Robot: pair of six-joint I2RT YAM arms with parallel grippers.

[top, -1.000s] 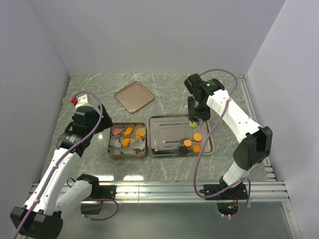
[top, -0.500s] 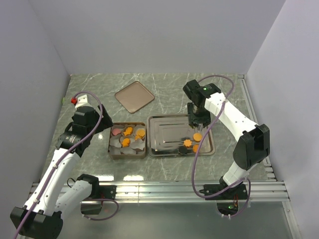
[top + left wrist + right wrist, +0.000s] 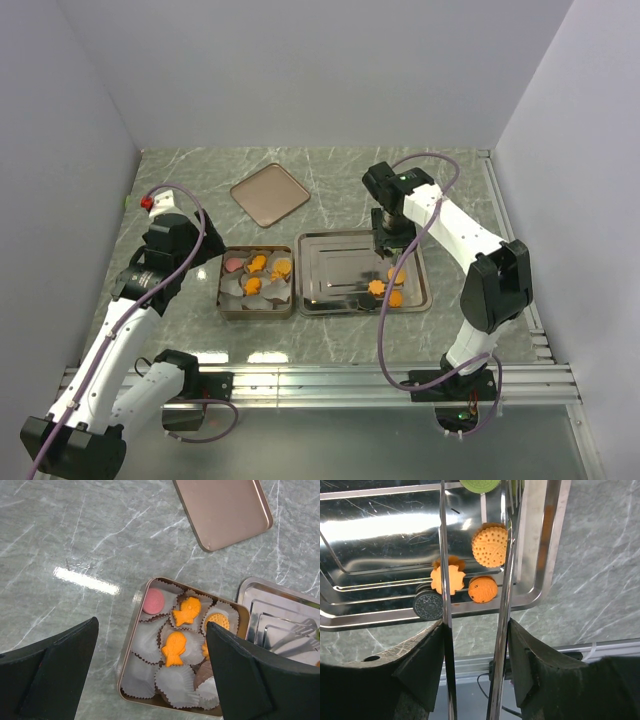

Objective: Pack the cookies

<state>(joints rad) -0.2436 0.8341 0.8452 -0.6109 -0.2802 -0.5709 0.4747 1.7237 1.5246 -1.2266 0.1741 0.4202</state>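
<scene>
Several orange cookies (image 3: 174, 649) and a pink one (image 3: 153, 601) lie in white paper cups inside the tin box (image 3: 131, 630). My left gripper (image 3: 151, 625) is open and empty above the box. My right gripper (image 3: 476, 625) is shut on metal tongs (image 3: 445, 555), which stand open around a green cookie (image 3: 480, 484) over the steel tray (image 3: 380, 530). On the tray lie a round orange cookie (image 3: 490, 545), a flower-shaped one (image 3: 447, 577), a small orange one (image 3: 482, 589) and a dark one (image 3: 427, 605). From the top, the right gripper (image 3: 390, 235) hangs over the tray's right part (image 3: 335, 262).
The box's copper-coloured lid (image 3: 270, 194) lies flat behind the box (image 3: 220, 285) on the marble table. The tray sits right beside the box. Walls close in the back and both sides.
My right gripper has moved a little down over the tray with the tongs. The left arm has not moved.
</scene>
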